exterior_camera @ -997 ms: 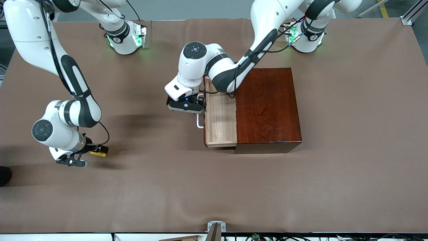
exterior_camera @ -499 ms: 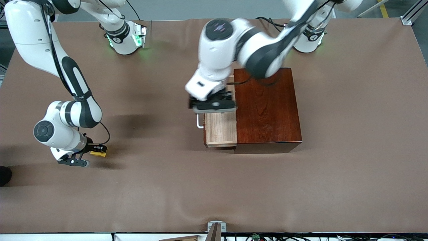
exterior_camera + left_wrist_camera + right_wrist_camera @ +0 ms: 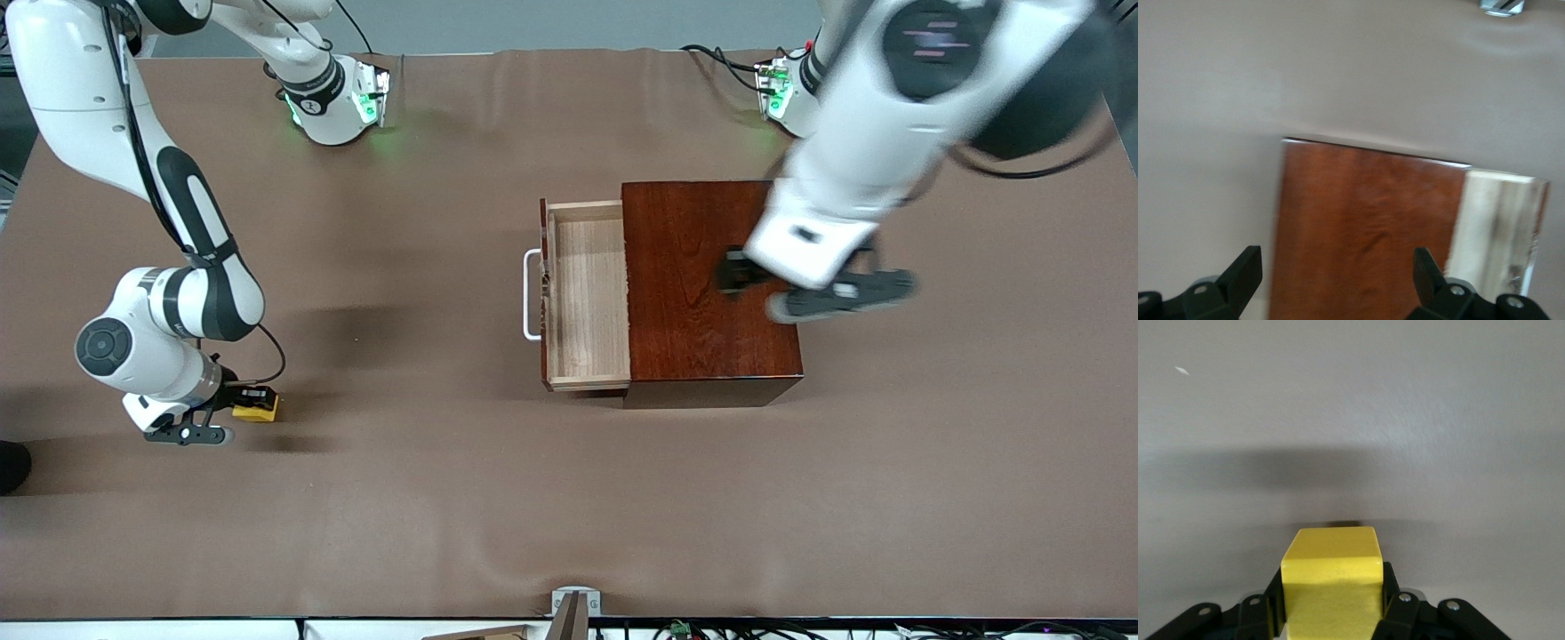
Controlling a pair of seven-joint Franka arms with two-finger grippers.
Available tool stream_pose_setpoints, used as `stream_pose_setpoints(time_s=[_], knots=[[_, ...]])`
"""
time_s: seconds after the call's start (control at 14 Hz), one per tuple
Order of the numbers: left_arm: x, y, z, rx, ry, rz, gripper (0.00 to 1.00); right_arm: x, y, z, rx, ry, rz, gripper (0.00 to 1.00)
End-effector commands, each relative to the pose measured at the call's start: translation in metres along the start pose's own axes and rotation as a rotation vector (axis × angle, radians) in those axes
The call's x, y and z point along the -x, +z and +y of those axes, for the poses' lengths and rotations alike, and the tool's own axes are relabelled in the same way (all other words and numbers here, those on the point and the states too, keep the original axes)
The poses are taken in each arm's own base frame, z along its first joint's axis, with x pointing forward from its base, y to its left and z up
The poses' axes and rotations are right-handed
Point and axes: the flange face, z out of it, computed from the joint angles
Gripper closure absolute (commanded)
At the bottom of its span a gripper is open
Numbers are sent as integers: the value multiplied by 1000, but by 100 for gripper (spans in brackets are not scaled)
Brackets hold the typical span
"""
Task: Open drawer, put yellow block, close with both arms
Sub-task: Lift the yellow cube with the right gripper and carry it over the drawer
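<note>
The right gripper (image 3: pixel 233 411) is clamped on the yellow block (image 3: pixel 255 410), low over the counter (image 3: pixel 444 498) near the right arm's end. The drawer (image 3: pixel 587 293) stands pulled out of the mahogany box (image 3: pixel 702 356). The left gripper (image 3: pixel 1338 283) hangs over the box, jaws apart, holding nothing

High front view over table (image 3: pixel 569 533); wrist views close, facing down
</note>
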Motion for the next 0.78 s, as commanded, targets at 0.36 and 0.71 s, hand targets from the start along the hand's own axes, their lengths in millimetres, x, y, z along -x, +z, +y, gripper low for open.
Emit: stream_pose_setpoints(time_s=[0.36, 0.71], knots=[[-6, -5, -137, -35, 120, -54, 0, -35, -98, -45, -45, -441, 8, 100], [-15, 5, -171, -21, 203, -73, 0, -35, -170, -146, -107, -878, 84, 100]])
